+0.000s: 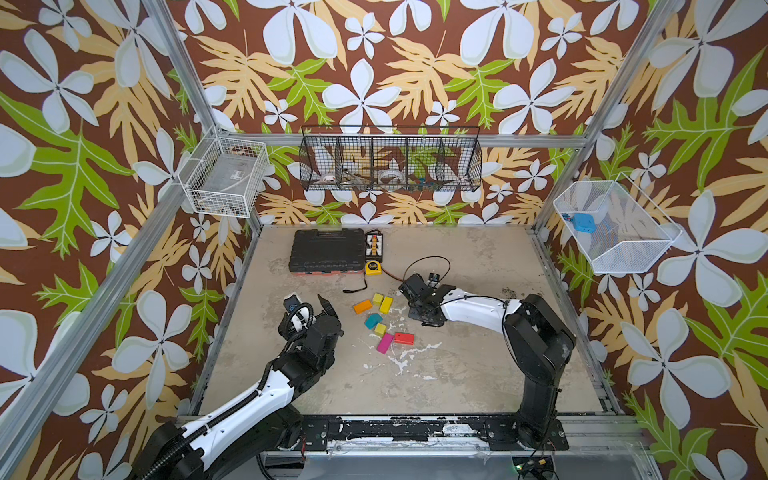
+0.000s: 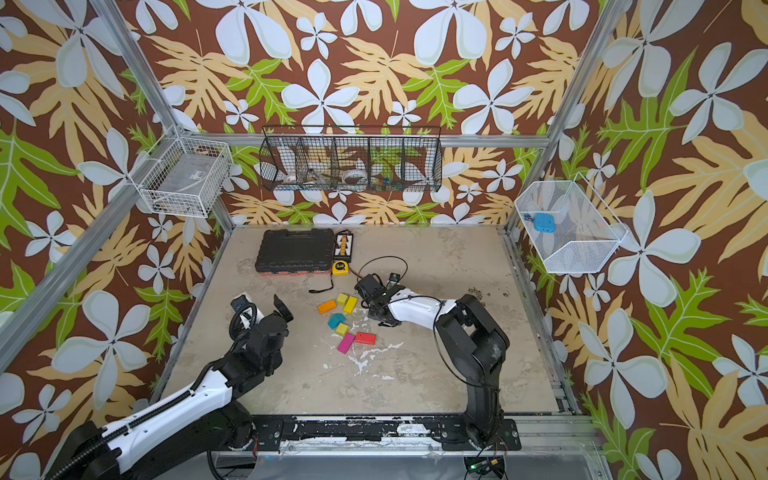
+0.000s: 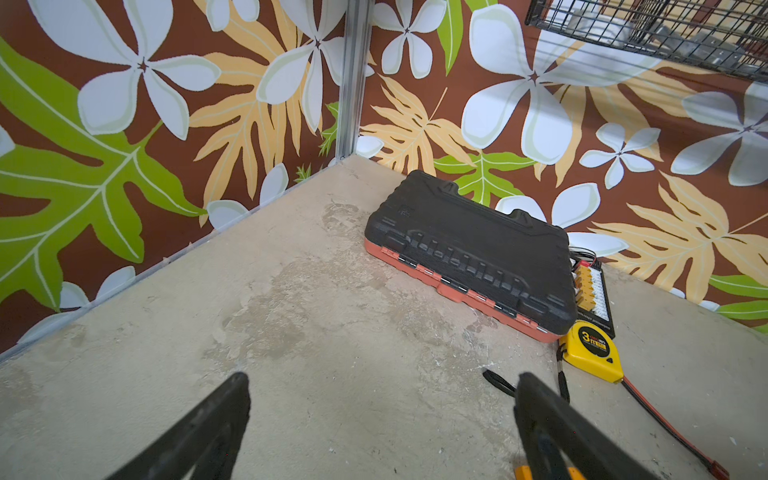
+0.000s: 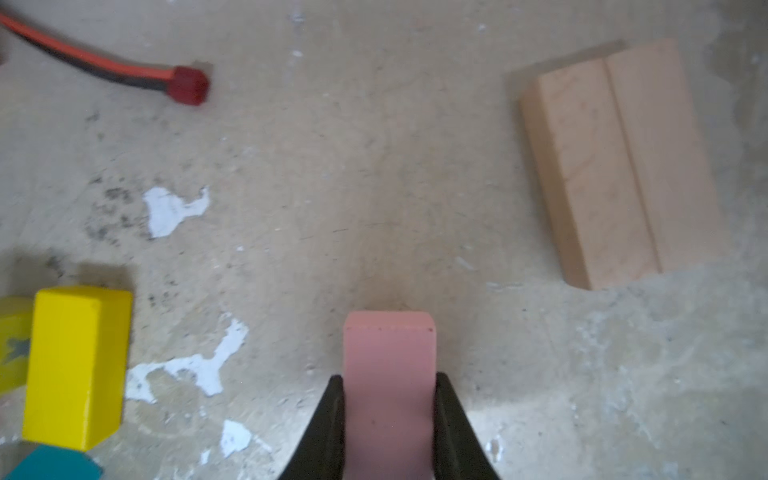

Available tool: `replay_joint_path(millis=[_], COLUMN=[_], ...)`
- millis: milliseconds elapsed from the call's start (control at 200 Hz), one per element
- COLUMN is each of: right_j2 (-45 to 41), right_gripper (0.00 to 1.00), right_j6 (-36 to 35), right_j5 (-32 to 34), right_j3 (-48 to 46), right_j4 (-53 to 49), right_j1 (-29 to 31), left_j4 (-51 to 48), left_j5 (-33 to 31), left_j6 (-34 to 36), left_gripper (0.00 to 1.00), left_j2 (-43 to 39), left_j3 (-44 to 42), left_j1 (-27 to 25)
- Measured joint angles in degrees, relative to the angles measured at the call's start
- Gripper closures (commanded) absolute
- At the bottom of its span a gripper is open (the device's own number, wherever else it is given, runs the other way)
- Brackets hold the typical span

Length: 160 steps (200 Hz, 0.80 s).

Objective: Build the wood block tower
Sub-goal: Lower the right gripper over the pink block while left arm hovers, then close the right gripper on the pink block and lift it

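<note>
Blue object [image 1: 581,223] in white mesh basket [image 1: 631,257]

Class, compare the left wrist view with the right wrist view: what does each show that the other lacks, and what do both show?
Only the left wrist view: the open left gripper, the black case and the tape measure beside it.
Only the right wrist view: the right gripper shut on the pink block, two tan planks lying side by side, and a yellow brick.
Both: the table and the red-and-black cable.
</note>
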Motion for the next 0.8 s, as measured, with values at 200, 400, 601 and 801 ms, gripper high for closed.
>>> replay_joint_path(millis=[200,400,601,801], right_j2=[0.8,-1.0,-4.7,-4.1], right_gripper=[0.62,0.43,0.47,0.53], right_j6=[0.4,-0.3,-2.1,-4.5], right_j5=[-1.2,-2.8,-5.8,-11.3], right_j3=[0.2,-2.3,-9.0,-8.2], right_j4=[1.4,2.9,7.3,10.6], right_j1=[-0.8,-0.8,-0.7,0.9], left_j4=[0.2,0.2,0.2,0.2], left_j5=[0.1,0.3,0.3,0.3], left_j6=[0.2,0.2,0.2,0.2], left_gripper=[0.00,0.00,0.00,0.00], left_j2=[0.1,0.1,0.2,0.2], left_j3=[-0.1,-0.1,-0.1,-0.1], left_j1=[0.0,0.0,0.0,0.0])
